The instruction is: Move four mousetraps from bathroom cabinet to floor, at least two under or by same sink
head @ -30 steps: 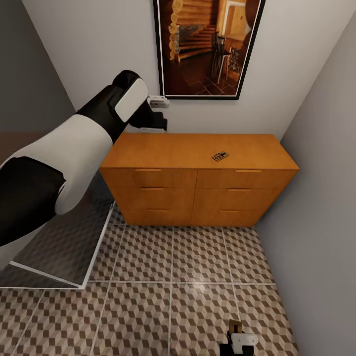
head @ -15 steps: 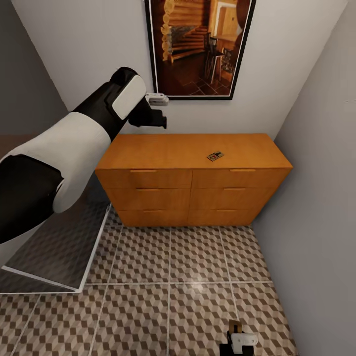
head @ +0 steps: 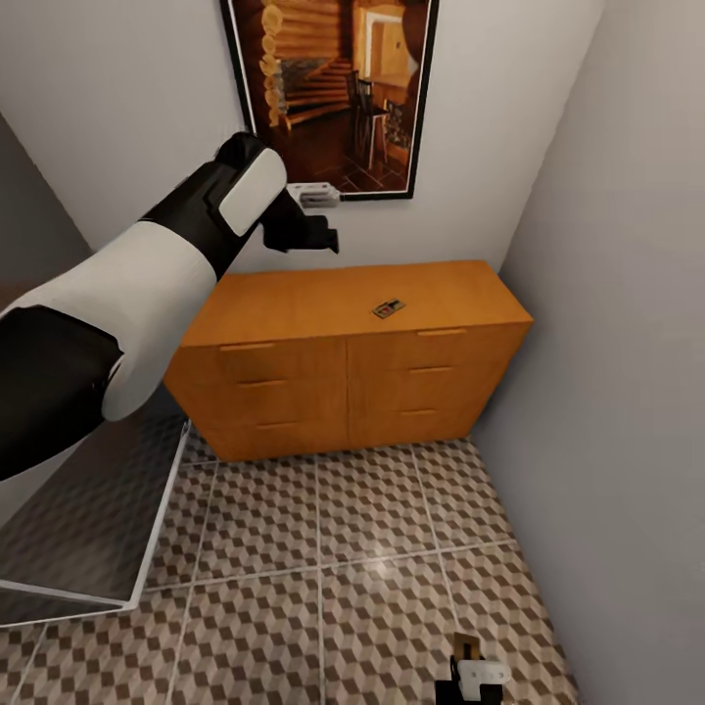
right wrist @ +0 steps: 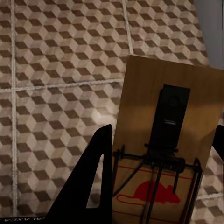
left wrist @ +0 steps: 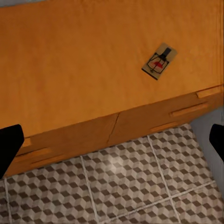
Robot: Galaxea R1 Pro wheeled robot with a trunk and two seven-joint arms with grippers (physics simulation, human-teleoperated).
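My right gripper (right wrist: 158,186) clamps one brown wooden mousetrap (right wrist: 163,140); another (head: 388,308) waits at one o'clock on the orange-brown dresser (head: 294,304); my left fingers (left wrist: 10,144) are wide open, empty.

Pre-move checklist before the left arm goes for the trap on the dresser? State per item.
1. Target located: ok. One mousetrap lies flat on the cabinet top, toward its right half.
2. Left gripper free: ok. Fingers wide apart in the left wrist view, nothing between them.
3. Left gripper over target: not ok. It hangs high in front of the cabinet, off the trap.
4. Right gripper load: ok. It holds a second mousetrap over the bathroom floor.
5. Drawers shut: ok.
6. Sink position: cannot tell.
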